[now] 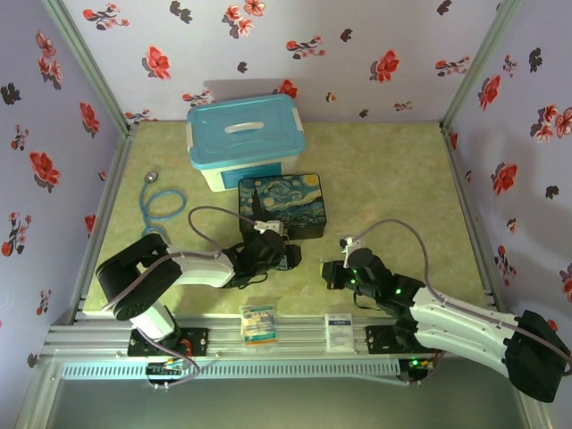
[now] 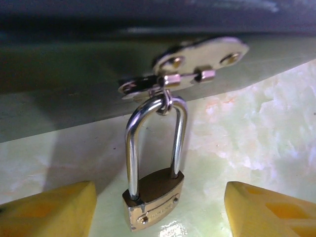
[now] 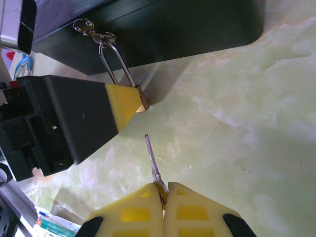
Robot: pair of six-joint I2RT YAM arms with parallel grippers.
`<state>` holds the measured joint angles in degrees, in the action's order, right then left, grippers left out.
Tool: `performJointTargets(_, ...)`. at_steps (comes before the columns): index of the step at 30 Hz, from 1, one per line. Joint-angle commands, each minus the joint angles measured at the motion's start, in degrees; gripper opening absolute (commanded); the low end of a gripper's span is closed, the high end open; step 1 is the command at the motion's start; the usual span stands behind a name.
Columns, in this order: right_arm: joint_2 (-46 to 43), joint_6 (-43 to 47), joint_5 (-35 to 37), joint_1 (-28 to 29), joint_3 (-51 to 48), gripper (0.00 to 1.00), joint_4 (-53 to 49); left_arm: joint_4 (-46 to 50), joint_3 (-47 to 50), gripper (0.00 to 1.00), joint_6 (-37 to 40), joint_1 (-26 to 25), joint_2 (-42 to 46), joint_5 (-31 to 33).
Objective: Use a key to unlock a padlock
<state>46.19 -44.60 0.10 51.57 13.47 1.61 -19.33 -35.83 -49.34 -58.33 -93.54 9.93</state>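
Right hand point(image 3: 163, 195) pinches key point(image 3: 152, 158), shaft aimed at 11 o'clock.
Left hand point(image 1: 288, 256) lies low over desk point(image 1: 393, 179), fingers point(image 2: 54, 207) apart, flanking padlock point(image 2: 154, 197) without touching.

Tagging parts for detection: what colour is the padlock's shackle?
Shiny silver shackle on the brass-gold padlock. Best in the left wrist view.

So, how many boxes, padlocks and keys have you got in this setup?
Boxes: 2 (blue-lidded tub, painted box)
Padlocks: 1 (brass padlock)
Keys: 1 (silver key)
Total: 4
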Motion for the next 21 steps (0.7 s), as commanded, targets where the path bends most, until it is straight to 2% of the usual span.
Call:
performJointTargets(1, 0.2, 0.0, 1.6, -0.4, 1.1, 0.0, -0.2, -1.0, -1.3, 0.65, 0.4, 0.4, -1.4, 0.1)
performJointTargets(5, 0.7, -0.6, 1.4, -0.4, 0.3, 0.0, 0.9, -1.7, -1.6, 0.48, 0.2, 0.3, -2.4, 0.3)
performJointTargets(8, 1.2, -1.1, 1.3, -0.4, -0.2, 0.0, 1.9, -2.3, -1.4, 0.43, -0.4, 0.3, -2.9, 0.6)
performJointTargets(13, 2.8, -1.7, 0.7, -0.4, -0.6, 0.0, 4.1, -2.9, -0.8, 0.29, -1.2, 0.3, -1.9, 0.9)
performJointTargets(16, 4.1, -1.8, 0.5, -0.4, -0.6, 0.0, 5.3, -3.7, 0.1, 0.17, -1.8, 0.3, -0.5, 1.5)
performJointTargets(21, 6.5, -1.8, -0.1, -0.4, -0.3, 0.0, 7.4, -3.3, 0.1, 0.15, -1.6, 0.3, 0.0, 1.7)
